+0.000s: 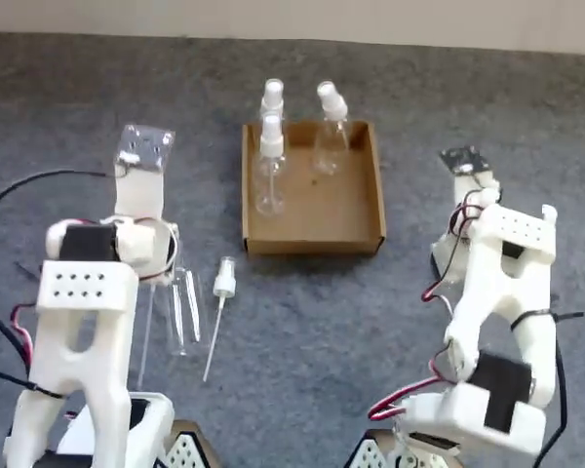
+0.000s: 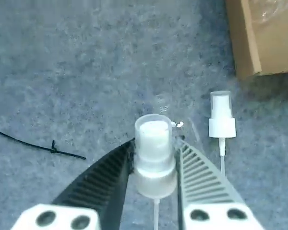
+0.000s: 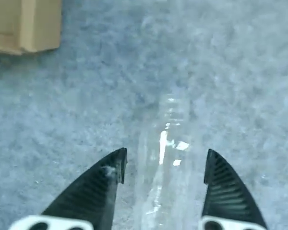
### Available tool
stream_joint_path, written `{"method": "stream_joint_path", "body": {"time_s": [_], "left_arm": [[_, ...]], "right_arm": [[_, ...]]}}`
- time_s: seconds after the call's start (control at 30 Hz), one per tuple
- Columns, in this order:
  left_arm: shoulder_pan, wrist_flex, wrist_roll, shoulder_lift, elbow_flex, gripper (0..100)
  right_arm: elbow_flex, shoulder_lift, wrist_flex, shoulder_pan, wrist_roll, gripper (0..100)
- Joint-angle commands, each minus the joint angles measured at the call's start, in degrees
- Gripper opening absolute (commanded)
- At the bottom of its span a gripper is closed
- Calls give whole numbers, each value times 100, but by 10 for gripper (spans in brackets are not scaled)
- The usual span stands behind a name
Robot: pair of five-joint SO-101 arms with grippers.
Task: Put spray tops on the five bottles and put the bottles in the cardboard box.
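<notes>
On grey carpet (image 1: 419, 78), an open cardboard box (image 1: 312, 239). Inside, two clear bottles capped with white spray tops: a bottle (image 1: 270, 171) by the left wall, a tilted bottle (image 1: 330, 132) farther back. Third capped bottle (image 1: 273, 97) at the far left corner, inside or behind unclear. Before the box, a loose spray top (image 1: 223, 283) lying flat, just beside the left arm (image 1: 88, 292). Right arm (image 1: 502, 283) right of the box, apart.

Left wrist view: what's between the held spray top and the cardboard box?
A loose spray top on the carpet, between the held spray top and the cardboard box, in the left wrist view.
</notes>
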Motion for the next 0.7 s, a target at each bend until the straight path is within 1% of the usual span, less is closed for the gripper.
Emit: {"method": "stream_joint_path", "body": {"time_s": [0.0,0.13,0.23,0.3,0.37,0.53,0.67], "left_arm": [[31,-422,-35,-338,444,62],[31,-448,-35,-330,523,62],[31,-457,-35,-330,523,62],[31,-457,-26,-330,523,62],[31,-457,-26,-330,523,62],[31,-457,-18,-330,523,62],[31,-457,-18,-330,523,62]], "right_arm": [[-40,409,4,66,70,198],[-154,620,-242,295,79,198],[-145,637,-400,312,105,198],[-136,646,-391,303,413,198],[-127,655,-356,321,563,196],[-136,778,-400,470,615,108],[-127,963,-382,514,870,96]]}}
